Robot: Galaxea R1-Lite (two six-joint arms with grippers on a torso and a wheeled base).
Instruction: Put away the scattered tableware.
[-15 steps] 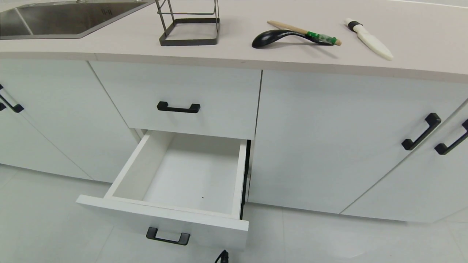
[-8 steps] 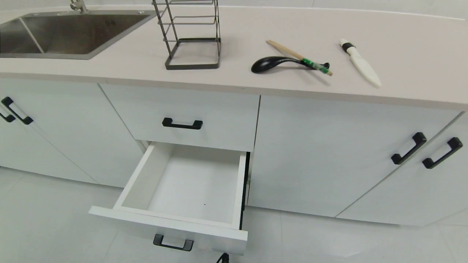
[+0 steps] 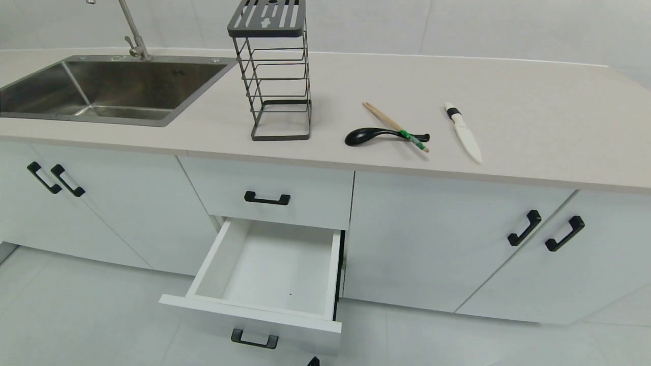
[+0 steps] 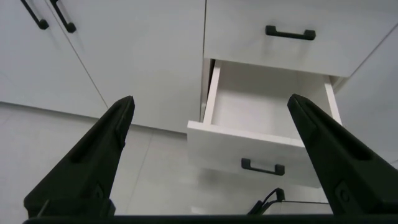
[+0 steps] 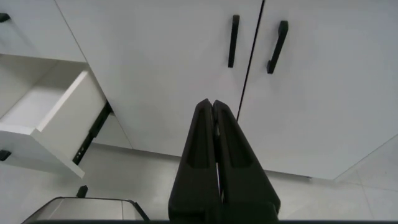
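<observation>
On the countertop [image 3: 534,112] lie a black spoon [image 3: 374,136], a pair of wooden chopsticks [image 3: 394,125] with a green band crossing its handle, and a white knife [image 3: 464,134] with a black band. Below the counter's middle, the lower drawer [image 3: 264,272] is pulled out with nothing in it; it shows too as the drawer [image 4: 267,118] and the drawer [image 5: 43,118]. My left gripper [image 4: 210,106] is open, held low in front of the drawer. My right gripper [image 5: 212,109] is shut with nothing in it, before the right cabinet doors [image 5: 249,81].
A dark wire rack [image 3: 274,71] stands on the counter left of the tableware. A steel sink [image 3: 101,89] with a faucet [image 3: 133,30] is at the far left. The upper drawer [image 3: 267,190] is closed. Cabinet doors with black handles [image 3: 544,231] flank the drawers.
The head camera has tilted up and drawn back: the counter, rack and sink sit lower and smaller. The tableware and drawer have not moved.
</observation>
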